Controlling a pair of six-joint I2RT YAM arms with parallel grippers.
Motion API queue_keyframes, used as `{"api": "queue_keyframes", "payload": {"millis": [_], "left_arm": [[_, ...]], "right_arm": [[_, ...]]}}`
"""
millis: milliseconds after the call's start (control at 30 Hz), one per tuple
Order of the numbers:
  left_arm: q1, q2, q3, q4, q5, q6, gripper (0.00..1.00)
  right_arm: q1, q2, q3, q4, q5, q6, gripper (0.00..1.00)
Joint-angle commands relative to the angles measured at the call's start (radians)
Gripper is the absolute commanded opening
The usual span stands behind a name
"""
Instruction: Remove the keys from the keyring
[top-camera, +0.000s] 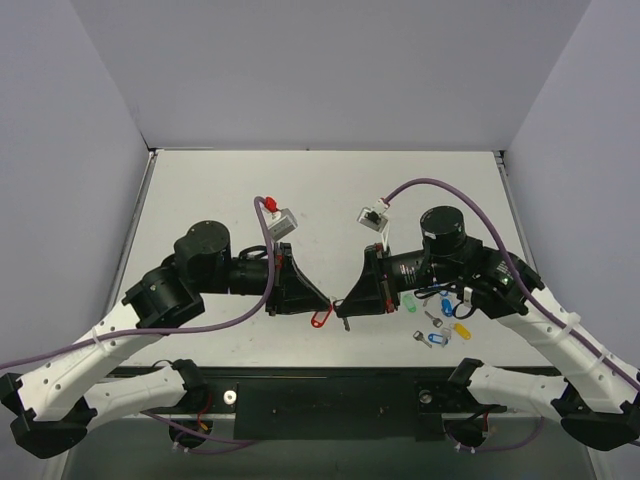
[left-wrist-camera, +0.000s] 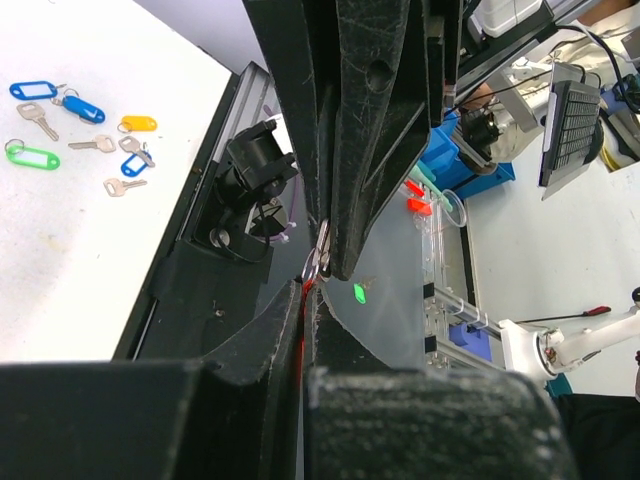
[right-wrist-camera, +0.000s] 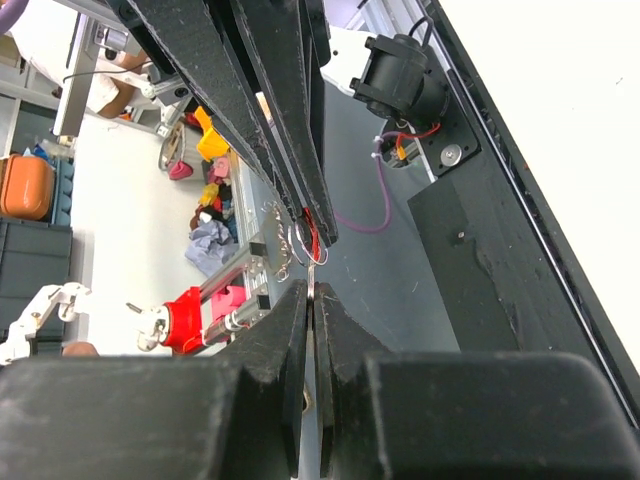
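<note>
Keyring (top-camera: 321, 318) held midair over near edge of counter (top-camera: 300, 190). Red tag (left-wrist-camera: 300, 340) pinched in left gripper (top-camera: 326, 302), tiny key (right-wrist-camera: 312, 285) in right gripper (top-camera: 342, 304). Light, stiff, slippery metal; springy split ring (left-wrist-camera: 315, 262) judged best gripped flat.

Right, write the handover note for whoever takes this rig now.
Left gripper: fingers shut on the keyring, by its red tag, at centre front.
Right gripper: fingers shut on the key, tip to tip with the left.
Done: both grasps made.
Left to do: the key looks joined to the split ring; work it off.
Other tags and loose keys lie on the table by the right arm; leave them alone.
</note>
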Motion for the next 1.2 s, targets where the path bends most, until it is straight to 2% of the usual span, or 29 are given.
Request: {"api": "queue_keyframes", "payload": {"millis": [0,200,567,833,967,1167], "left_arm": [[0.005,0.001,0.050,-0.052,-0.024,0.019,0.00],[-0.003,0.030,0.064,-0.118,-0.008,0.041,0.00],[-0.041,0.073,0.070,-0.138,-0.016,0.050,0.00],[-0.045,0.051,0.072,-0.116,-0.041,0.052,0.00],[-0.043,0.018,0.093,-0.134,-0.110,0.070,0.00],[-0.041,-0.039,0.080,-0.050,-0.171,0.049,0.00]], "right_arm": [[0.012,0.010,0.062,-0.072,-0.019,-0.046,0.00],[0.011,0.031,0.092,-0.094,-0.006,-0.057,0.00],[0.012,0.053,0.136,-0.092,0.022,-0.088,0.00],[0.012,0.021,0.104,-0.094,0.065,-0.118,0.00],[0.009,-0.007,0.072,-0.112,0.063,-0.119,0.00],[0.017,-0.035,0.010,-0.074,0.065,-0.074,0.00]]}}
